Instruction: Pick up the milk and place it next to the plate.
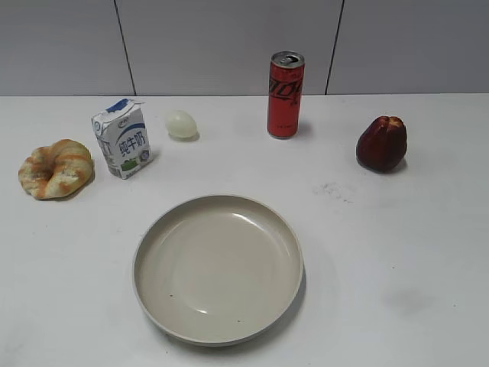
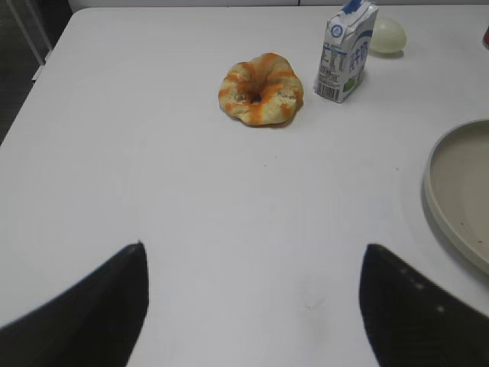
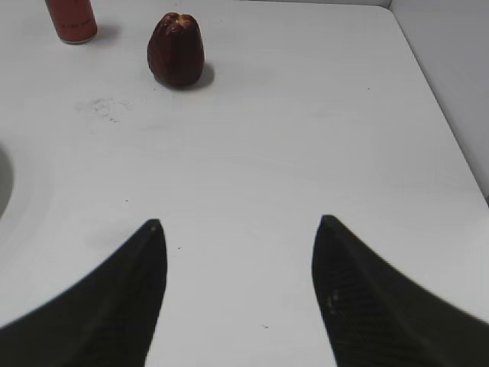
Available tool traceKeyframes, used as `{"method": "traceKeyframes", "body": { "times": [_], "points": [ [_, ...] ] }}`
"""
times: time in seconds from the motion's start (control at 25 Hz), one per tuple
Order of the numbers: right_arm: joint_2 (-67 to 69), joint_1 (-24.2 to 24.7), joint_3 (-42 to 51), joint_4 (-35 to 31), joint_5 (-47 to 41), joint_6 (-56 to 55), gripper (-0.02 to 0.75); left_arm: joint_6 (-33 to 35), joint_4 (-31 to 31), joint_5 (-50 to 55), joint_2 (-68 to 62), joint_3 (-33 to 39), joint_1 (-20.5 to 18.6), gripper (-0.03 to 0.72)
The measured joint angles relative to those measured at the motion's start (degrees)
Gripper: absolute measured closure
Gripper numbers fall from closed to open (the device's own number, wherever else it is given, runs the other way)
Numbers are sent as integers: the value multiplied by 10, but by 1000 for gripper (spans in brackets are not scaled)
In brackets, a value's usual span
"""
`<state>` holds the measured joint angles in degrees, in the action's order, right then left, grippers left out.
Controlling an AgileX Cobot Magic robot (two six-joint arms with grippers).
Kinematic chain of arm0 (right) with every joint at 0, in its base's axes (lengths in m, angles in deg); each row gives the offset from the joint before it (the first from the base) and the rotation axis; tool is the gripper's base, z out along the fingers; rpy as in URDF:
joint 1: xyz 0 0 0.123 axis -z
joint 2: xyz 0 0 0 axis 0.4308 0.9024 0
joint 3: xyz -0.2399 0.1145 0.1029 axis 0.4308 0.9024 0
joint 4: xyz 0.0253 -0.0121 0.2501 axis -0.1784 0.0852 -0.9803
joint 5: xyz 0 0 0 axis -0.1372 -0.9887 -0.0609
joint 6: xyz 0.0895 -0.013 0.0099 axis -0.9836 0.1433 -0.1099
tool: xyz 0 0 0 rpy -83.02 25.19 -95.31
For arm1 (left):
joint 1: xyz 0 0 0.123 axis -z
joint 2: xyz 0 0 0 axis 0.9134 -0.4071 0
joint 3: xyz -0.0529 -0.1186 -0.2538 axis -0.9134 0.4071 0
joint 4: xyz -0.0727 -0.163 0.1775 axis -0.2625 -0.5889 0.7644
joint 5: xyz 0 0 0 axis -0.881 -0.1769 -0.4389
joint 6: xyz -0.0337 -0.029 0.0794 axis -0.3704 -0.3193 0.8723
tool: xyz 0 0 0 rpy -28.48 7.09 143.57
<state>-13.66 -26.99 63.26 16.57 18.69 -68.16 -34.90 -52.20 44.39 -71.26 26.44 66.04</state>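
Observation:
The milk (image 1: 122,138) is a small white carton with a blue gabled top; it stands upright at the back left of the white table. It also shows in the left wrist view (image 2: 345,52). The plate (image 1: 160,229), a wide beige dish, lies empty at the front centre; its rim shows in the left wrist view (image 2: 443,206). My left gripper (image 2: 252,248) is open and empty, well short of the milk. My right gripper (image 3: 238,223) is open and empty over bare table. Neither gripper shows in the exterior view.
A glazed bread ring (image 1: 56,168) lies left of the milk. A pale egg (image 1: 181,124) sits behind the milk to its right. A tall red can (image 1: 285,95) stands at the back centre. A dark red fruit (image 1: 381,143) sits at the right.

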Motion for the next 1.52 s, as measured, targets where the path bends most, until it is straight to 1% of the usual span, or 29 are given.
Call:
{"method": "traceKeyframes", "body": {
  "times": [0.32, 0.56, 0.68, 0.76, 0.92, 1.0, 1.08, 1.16, 1.24, 1.4, 1.52],
  "points": [
    [0, 0, 0, 0, 0, 0, 279, 0, 0, 0, 0, 0, 0, 47],
    [0, 0, 0, 0, 0, 0, 279, 0, 0, -4, -13, -4, 0, 96],
    [0, 0, 0, 0, 0, 0, 279, 0, -1, -63, -60, -17, 0, 96],
    [0, 0, 0, 0, 0, 0, 279, 0, -2, -129, -115, -23, 0, 95],
    [0, 0, 0, 0, 0, 0, 279, 0, -21, -261, -263, -25, 5, 95],
    [0, 0, 0, 0, 0, 0, 279, 22, -41, -301, -350, -39, 13, 85],
    [0, 0, 0, 0, 0, 0, 279, 60, -63, -309, -453, -73, 23, 55],
    [0, 0, 0, 0, 0, 0, 279, 86, -71, -308, -547, -127, 36, 28],
    [0, 0, 0, 0, 0, 0, 279, 107, -72, -296, -639, -187, 50, 20],
    [0, 0, 0, 0, 0, 0, 279, 148, -73, -250, -804, -331, 80, 20],
    [0, 0, 0, 0, 0, 0, 279, 172, -73, -192, -910, -440, 100, 20]
  ]
}}
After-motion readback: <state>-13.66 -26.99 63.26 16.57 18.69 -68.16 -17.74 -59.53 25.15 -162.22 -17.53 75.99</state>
